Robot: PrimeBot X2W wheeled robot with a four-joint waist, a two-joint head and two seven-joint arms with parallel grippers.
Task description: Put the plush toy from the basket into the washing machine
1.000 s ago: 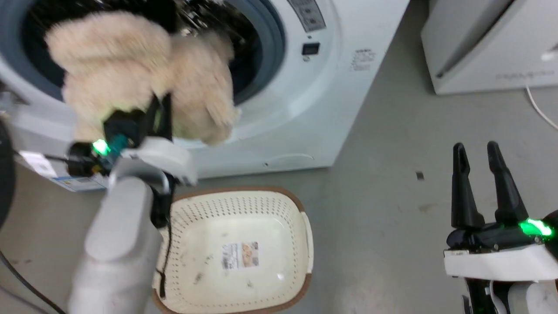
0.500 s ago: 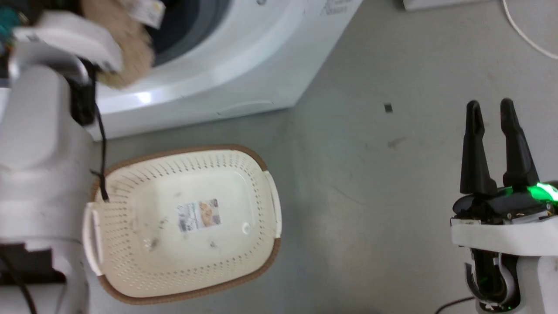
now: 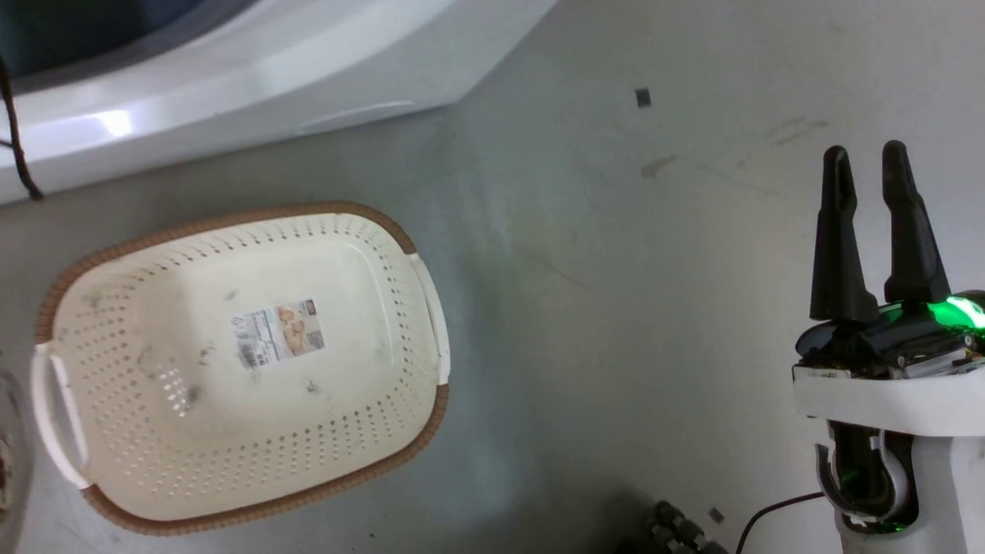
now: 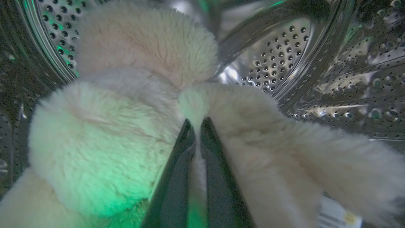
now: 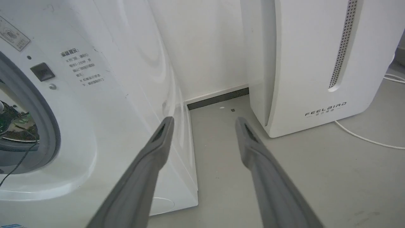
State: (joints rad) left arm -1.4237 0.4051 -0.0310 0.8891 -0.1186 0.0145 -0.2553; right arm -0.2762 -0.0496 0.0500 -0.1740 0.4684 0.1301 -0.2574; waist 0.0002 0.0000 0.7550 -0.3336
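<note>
In the left wrist view my left gripper (image 4: 197, 124) is shut on the fluffy cream plush toy (image 4: 126, 120), pinching a tuft of fur between its dark fingers. The toy hangs inside the shiny perforated steel drum (image 4: 284, 60) of the washing machine (image 5: 120, 104). The cream perforated basket (image 3: 385, 369) with a brown rim sits on the floor below the washer's front (image 3: 254, 77); only a paper label (image 3: 278, 333) lies on its floor. My right gripper (image 3: 866, 158) stands open at the right, over bare floor, holding nothing (image 5: 202, 123).
A white FEELBIRD-marked appliance (image 5: 316, 63) stands right of the washer, with a narrow gap between them. A white cable (image 5: 364, 136) trails on the grey floor beside it. A dark cable (image 3: 15, 146) hangs over the washer front at far left. Small dark debris (image 3: 642, 97) dots the floor.
The head camera has tilted down, so washer and basket shifted up and left in the picture. My left arm and the toy have left the head view, gone up into the porthole.
</note>
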